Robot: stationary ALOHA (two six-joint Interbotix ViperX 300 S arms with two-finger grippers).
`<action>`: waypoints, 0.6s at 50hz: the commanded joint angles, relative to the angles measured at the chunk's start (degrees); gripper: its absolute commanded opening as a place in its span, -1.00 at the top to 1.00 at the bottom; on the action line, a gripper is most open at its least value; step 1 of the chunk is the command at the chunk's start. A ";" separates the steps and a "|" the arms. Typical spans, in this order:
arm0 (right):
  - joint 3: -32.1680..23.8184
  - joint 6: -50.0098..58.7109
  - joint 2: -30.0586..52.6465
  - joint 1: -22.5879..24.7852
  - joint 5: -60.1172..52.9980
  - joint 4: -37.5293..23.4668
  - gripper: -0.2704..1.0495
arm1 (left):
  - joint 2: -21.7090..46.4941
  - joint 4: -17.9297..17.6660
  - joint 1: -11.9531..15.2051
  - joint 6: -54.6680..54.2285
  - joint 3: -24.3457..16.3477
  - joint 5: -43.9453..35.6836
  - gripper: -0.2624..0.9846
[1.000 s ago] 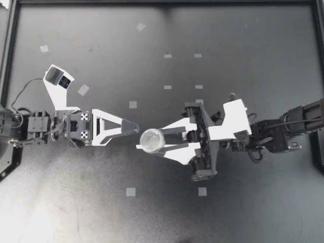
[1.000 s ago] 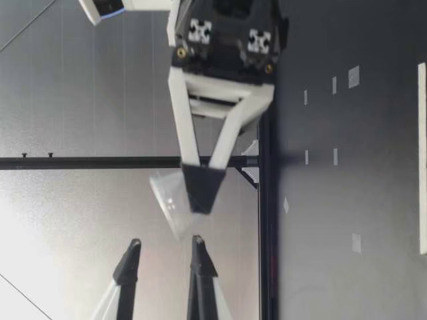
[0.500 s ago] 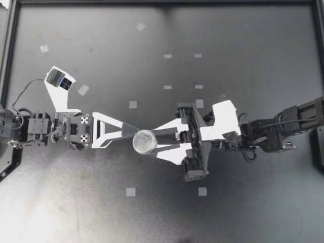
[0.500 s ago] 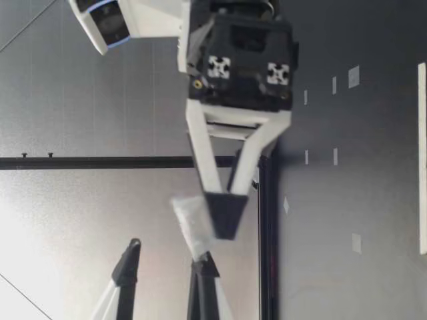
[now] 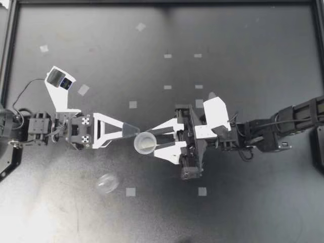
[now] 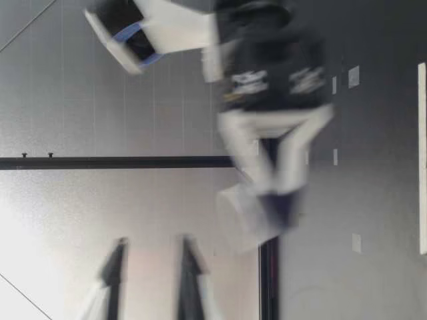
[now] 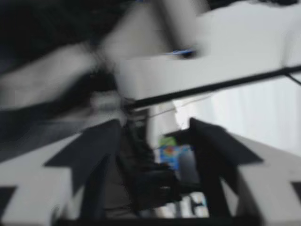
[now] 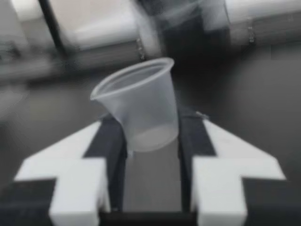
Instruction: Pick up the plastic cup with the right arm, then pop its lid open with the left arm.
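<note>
Mid-table, left gripper [image 5: 134,130] bearing checker tags [image 5: 83,132] at its wrist, fingers spread, tips just beside cup [image 5: 145,144] rim, right gripper [image 5: 150,142] pinching that clear cup near its base, cup slightly tilted, right arm reaching in past centre, blurred second cup [image 5: 106,184] well apart over table [image 5: 243,40].

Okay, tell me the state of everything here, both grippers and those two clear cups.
left gripper: open, nothing between its fingers, tip beside the held cup's rim.
right gripper: shut on the plastic cup.
plastic cup: held near its base, empty, mouth upward, a little tilted.
second cup: loose, apart from both grippers; too blurred to tell whether it stands or lies.
</note>
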 commanded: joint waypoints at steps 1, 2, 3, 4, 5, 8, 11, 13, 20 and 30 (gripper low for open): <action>0.26 -0.09 -2.99 -0.44 -0.26 -0.09 0.12 | -0.79 0.18 -0.18 4.04 -0.35 -0.70 -0.32; 0.53 -0.09 -3.60 -0.44 -0.26 -0.09 0.12 | -0.79 0.09 -0.09 5.80 -0.18 -0.70 -0.32; 0.70 -0.09 -4.31 -0.35 -0.18 -0.09 0.12 | -0.79 0.18 -0.09 7.82 -0.09 -0.62 -0.32; 0.97 -0.09 -5.01 -0.35 -0.18 -0.18 0.12 | -0.88 0.09 -0.09 10.11 0.09 -0.62 -0.32; 1.23 -0.09 -5.80 -0.35 -0.18 -0.26 0.12 | -0.97 0.09 -0.09 12.39 0.18 -0.44 -0.32; 2.02 -0.18 -8.09 -0.18 -0.26 -0.79 0.12 | -1.23 0.09 -0.09 20.13 0.44 0.00 -0.32; 2.99 -0.18 -10.55 -0.18 -0.26 -1.41 0.12 | -1.58 0.09 -0.09 29.09 0.70 1.05 -0.32; 3.78 -0.18 -12.39 0.00 -0.26 -1.58 0.12 | -1.76 0.09 -0.09 34.19 0.79 2.02 -0.32; 5.71 -0.18 -16.61 0.35 -0.53 -1.67 0.12 | -1.67 -0.09 -0.09 51.33 0.62 6.94 -0.31; 7.12 -0.18 -16.70 0.44 -0.88 -1.67 0.12 | -1.05 -0.26 -0.09 66.01 0.18 11.25 -0.31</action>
